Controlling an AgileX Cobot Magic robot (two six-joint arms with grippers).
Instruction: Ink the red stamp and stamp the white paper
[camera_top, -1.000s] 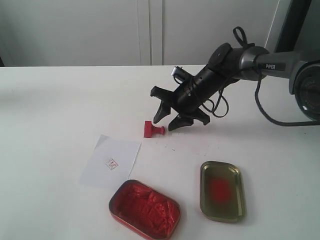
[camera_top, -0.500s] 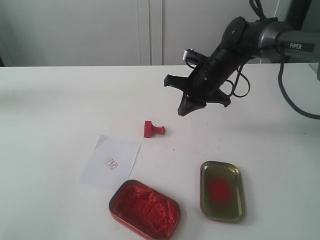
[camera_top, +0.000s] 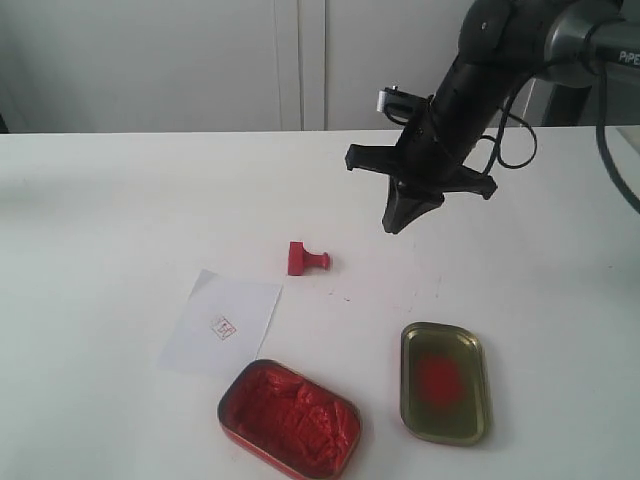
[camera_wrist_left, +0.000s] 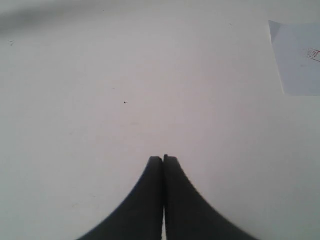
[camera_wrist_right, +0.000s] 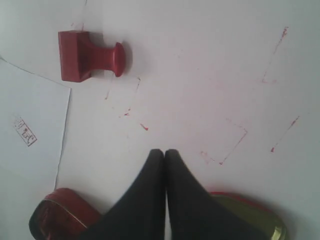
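Exterior view: red stamp (camera_top: 306, 258) lies on its side on the white tabletop (camera_top: 120, 220) near mid-frame. Its square base is toward 9 o'clock and its knobbed handle toward 3 o'clock. Nothing is gripping it.

White paper (camera_top: 222, 322) lies flat at about 7 o'clock from the stamp, close by but not touching. One corner is folded at its far end, and there is a tiny red square imprint near the middle.

Open tin of lumpy red ink paste (camera_top: 290, 417) sits at 6 o'clock from the stamp. Its near-left rim is just beside the paper's lower edge; cannot tell whether they touch. Gold tin lid (camera_top: 444, 382) with a red smear inside lies at 4 o'clock from the stamp, apart from the tin.

Right pincer (camera_top: 400, 222) hangs in the air at 2 o'clock from the stamp, well clear of it. Its tips point down, fingers pressed together, pinching nothing. The right wrist view shows the same: the two black fingers (camera_wrist_right: 150, 190) meet along their length, with stamp, paper edge, tin and lid all in sight past them. Faint red ink marks (camera_wrist_right: 225, 145) dot the tabletop there.

Left pincer (camera_wrist_left: 163, 159) shows only in the left wrist view. Fingers pressed together, empty, over bare tabletop, with a corner of the paper and its imprint at the frame edge, well apart from the tips.
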